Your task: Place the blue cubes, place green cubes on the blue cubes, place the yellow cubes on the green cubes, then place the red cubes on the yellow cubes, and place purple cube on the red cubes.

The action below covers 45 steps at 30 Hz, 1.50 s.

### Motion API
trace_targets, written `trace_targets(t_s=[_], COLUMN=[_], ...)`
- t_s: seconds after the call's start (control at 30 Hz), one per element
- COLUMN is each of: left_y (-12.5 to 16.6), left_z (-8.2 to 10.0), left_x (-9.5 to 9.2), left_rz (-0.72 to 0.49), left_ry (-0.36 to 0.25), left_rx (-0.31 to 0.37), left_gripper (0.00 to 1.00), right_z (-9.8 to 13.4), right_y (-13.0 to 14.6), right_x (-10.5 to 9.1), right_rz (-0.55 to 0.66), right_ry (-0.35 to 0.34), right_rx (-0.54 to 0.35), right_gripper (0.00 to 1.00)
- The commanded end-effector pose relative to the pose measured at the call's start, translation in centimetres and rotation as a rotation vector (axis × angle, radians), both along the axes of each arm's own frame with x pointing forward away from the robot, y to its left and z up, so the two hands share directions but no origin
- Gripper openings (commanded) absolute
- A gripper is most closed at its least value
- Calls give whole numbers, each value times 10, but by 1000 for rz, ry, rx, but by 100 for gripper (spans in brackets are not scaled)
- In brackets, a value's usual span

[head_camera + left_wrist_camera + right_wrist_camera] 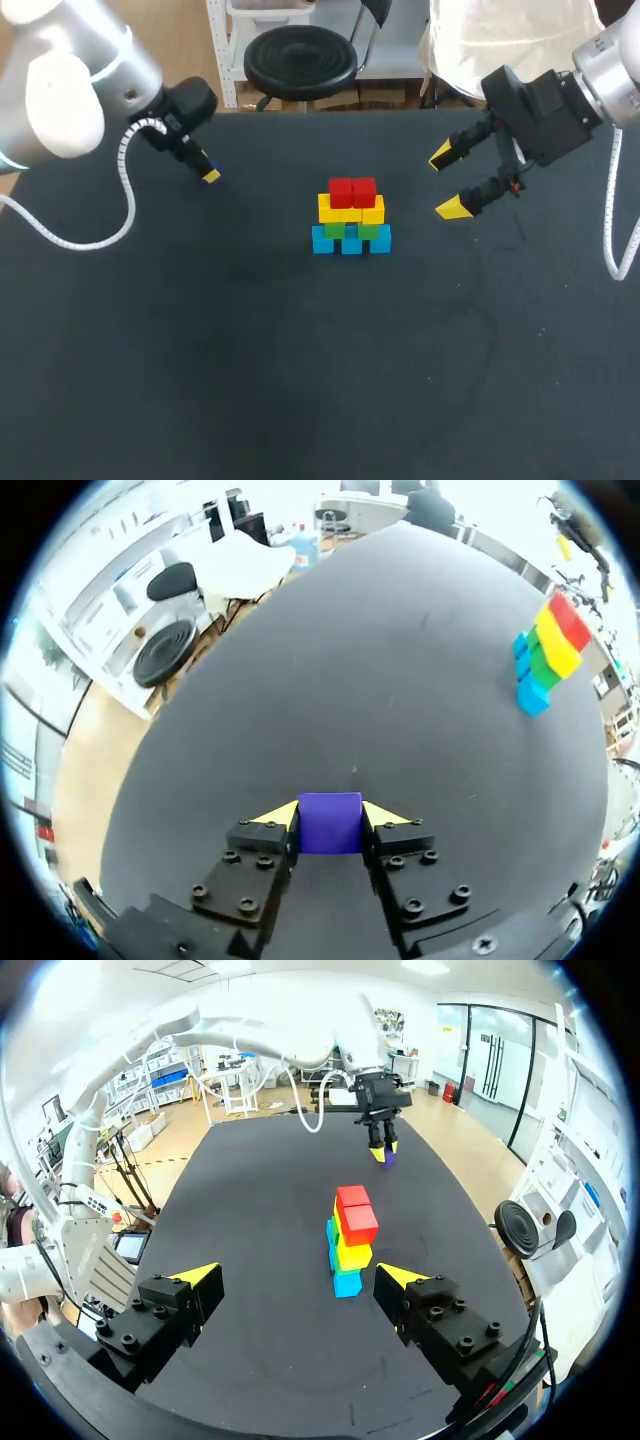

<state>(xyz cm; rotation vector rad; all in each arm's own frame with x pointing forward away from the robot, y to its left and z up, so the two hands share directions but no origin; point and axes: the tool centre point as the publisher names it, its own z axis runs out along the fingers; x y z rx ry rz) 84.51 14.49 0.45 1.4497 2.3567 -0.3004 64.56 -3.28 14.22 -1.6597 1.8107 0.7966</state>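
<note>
Pinching the purple cube (330, 823) from two sides with the left pincer (330, 815), one yellow tip pressed flat against each side face, the cube's front face looking out past the tips. Placed at the far left part of the dark tabletop (200, 380), close to the far edge. Impossible to tell whether resting on the surface or held just above it. From the head view, only one yellow tip plain to see there, the cube mostly hidden behind the fingers.

Well to the right of that, about the middle of the tabletop: a small stepped pile (350, 215). At the base, three blue cubes (351, 243) side by side in a row. On them, two green cubes (372, 231). Above those, a row of yellow cubes (352, 210), three by the head view. On top, two red cubes (352, 190) touching each other. Purple cube well apart from all of these, off to the far left of them.

Right pincer (448, 182) spread wide, closed on nothing, held above the tabletop to the right of the pile and a little farther back. Seen from its own wrist: pile ahead of the tips, roughly in line with the gap between the fingers, not touching either; beyond the pile, the left pincer with its purple cube
</note>
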Motion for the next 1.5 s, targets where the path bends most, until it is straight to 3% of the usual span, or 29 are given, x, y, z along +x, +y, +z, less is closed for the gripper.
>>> trace_targets(t_s=[0.03,0.23,0.6,0.77,1.0,1.5], left_y=[-1,-19,-63,-82,-98,-98], left_z=[21,51,73,84,112,112], left_x=[-12,-22,-46,-55,-66,-66], left_rz=[-35,-97,-245,-310,-366,-366], left_ry=[-20,-46,-53,-62,-119,-119], left_rx=[-21,-24,-32,-10,41,41], left_gripper=[0,0,0,0,0,0], right_z=[0,0,0,0,0,0], right_y=[0,0,0,0,0,0], right_x=[0,0,0,0,0,0], right_rz=[0,0,0,0,0,0], right_ry=[-1,-1,-1,-1,-1,-1], right_rx=[2,2,2,2,2,2], right_gripper=[100,100,100,100,100,100])
